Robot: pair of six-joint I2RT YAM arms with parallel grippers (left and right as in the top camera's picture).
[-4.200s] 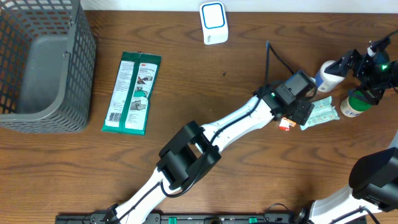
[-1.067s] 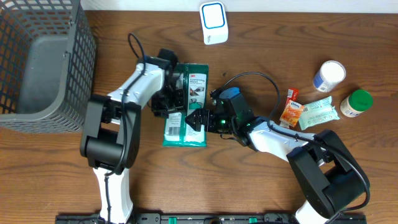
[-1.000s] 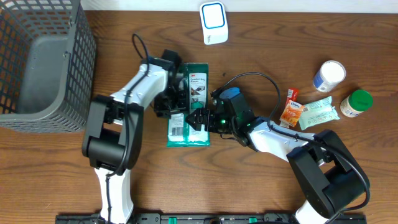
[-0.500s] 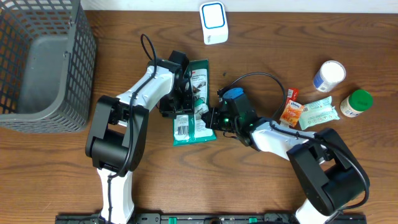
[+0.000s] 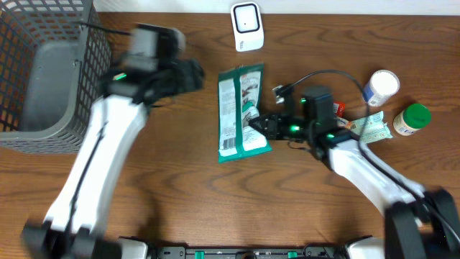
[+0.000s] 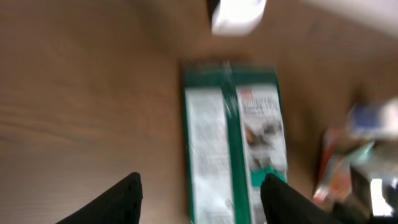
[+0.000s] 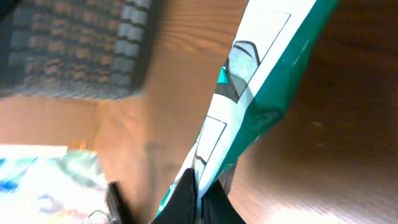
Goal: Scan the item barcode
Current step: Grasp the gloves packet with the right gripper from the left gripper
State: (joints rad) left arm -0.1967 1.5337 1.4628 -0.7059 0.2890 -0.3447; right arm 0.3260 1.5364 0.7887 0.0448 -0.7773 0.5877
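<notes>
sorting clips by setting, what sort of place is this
Probably a mock shop checkout set up on a wooden table: a small white scanner-like device at the far edge, a grey plastic basket on the left, and packaged goods such as the green packet.

1. Overhead: bright, even light with soft shadows; left arm (image 5: 108, 137) smeared by motion blur.
2. Left wrist: entire frame blurred; packet (image 6: 233, 149) print illegible.
3. Right wrist: basket (image 7: 74, 43) behind out of focus.
</notes>
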